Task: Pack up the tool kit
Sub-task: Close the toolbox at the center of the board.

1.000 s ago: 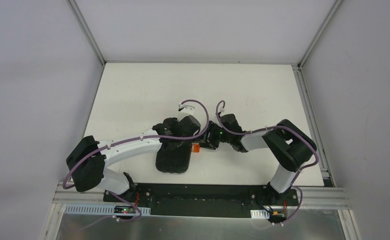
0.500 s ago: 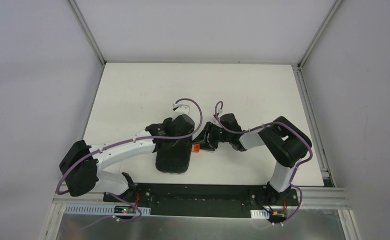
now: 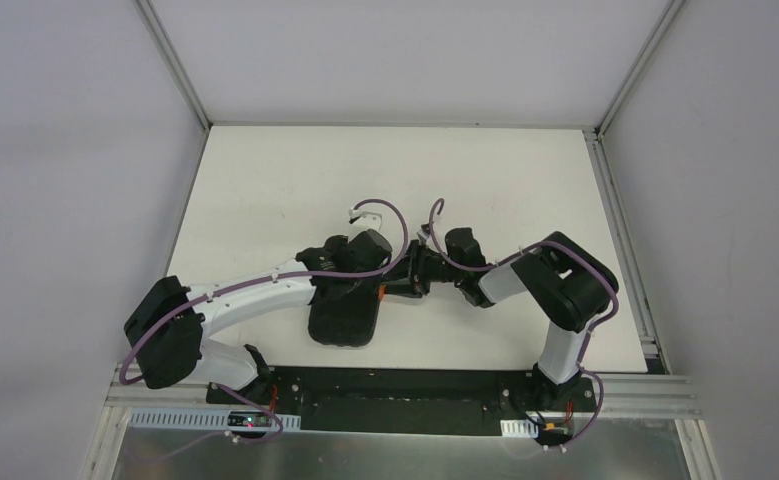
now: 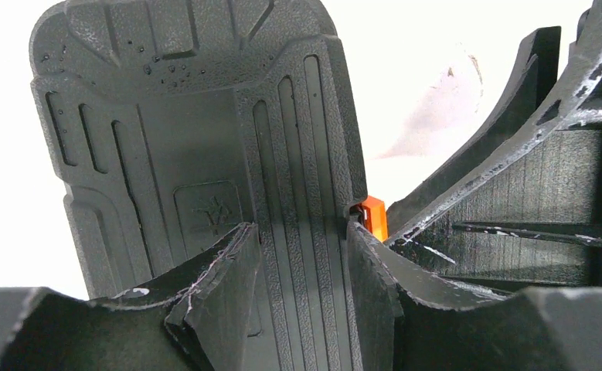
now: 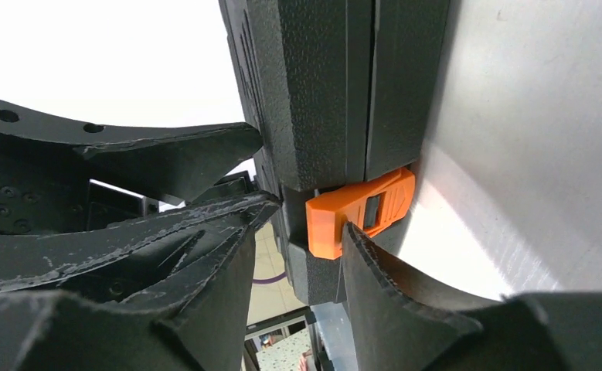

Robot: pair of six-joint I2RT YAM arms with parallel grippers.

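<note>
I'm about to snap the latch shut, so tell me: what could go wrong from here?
1. The latch angles out from the case; the right hand straddling it could slip off its end instead of snapping it flat.
2. The left hand sits on the case right beside the latch, so the two hands' fingers may collide.
3. A sideways push might slide the case across the table.

No text, brand or number can be read. The tool case (image 4: 205,116) carries one small moulded emblem (image 4: 215,219), too faint to make out.
</note>
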